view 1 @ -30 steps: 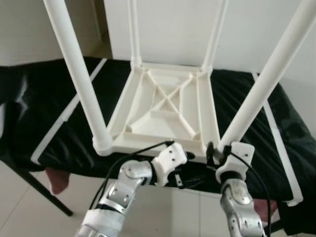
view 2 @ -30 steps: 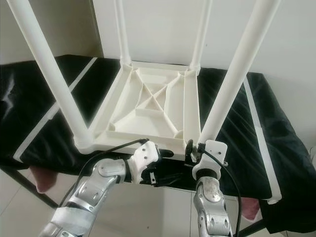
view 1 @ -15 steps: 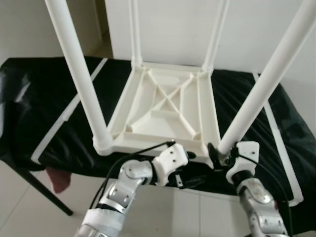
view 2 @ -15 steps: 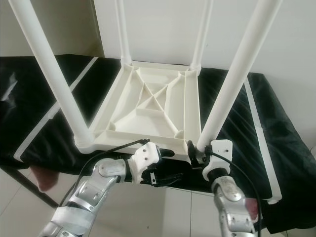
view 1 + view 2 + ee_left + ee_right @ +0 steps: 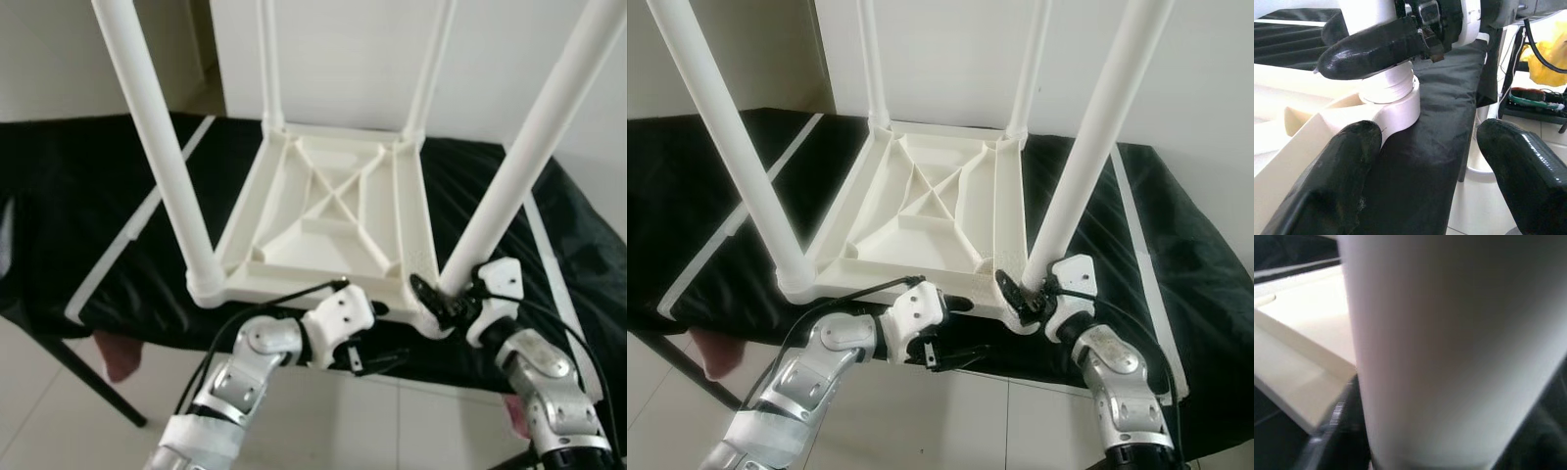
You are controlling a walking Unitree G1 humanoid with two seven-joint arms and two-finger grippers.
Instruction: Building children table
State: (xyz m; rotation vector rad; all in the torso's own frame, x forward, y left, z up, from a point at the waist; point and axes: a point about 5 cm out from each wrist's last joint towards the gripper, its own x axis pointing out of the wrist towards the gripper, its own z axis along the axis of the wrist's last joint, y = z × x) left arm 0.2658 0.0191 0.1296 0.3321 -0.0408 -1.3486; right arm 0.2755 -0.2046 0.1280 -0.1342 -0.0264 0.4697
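Observation:
A white plastic children's table (image 5: 323, 211) lies upside down on a black cloth, its four legs pointing up. My right gripper (image 5: 456, 299) is at the foot of the near right leg (image 5: 519, 166), just above the socket collar (image 5: 1393, 93), shut on it. One of its black fingers (image 5: 1371, 49) lies against the leg, which looms very close in the right wrist view (image 5: 1440, 347). My left gripper (image 5: 965, 328) stands open at the table's front edge, one finger (image 5: 1352, 147) touching the rim. The near left leg (image 5: 157, 147) stands free.
The black cloth with white stripes (image 5: 108, 196) covers a low stand with a dark metal leg (image 5: 78, 377). A white wall rises behind. Pale floor tiles (image 5: 59, 411) lie below, with a reddish item (image 5: 110, 354) under the stand and a yellow bag (image 5: 1547, 58) off to the side.
My right gripper has swung from in front of the near right leg round to its right side, the forearm moving right. The left arm and the table have stayed still.

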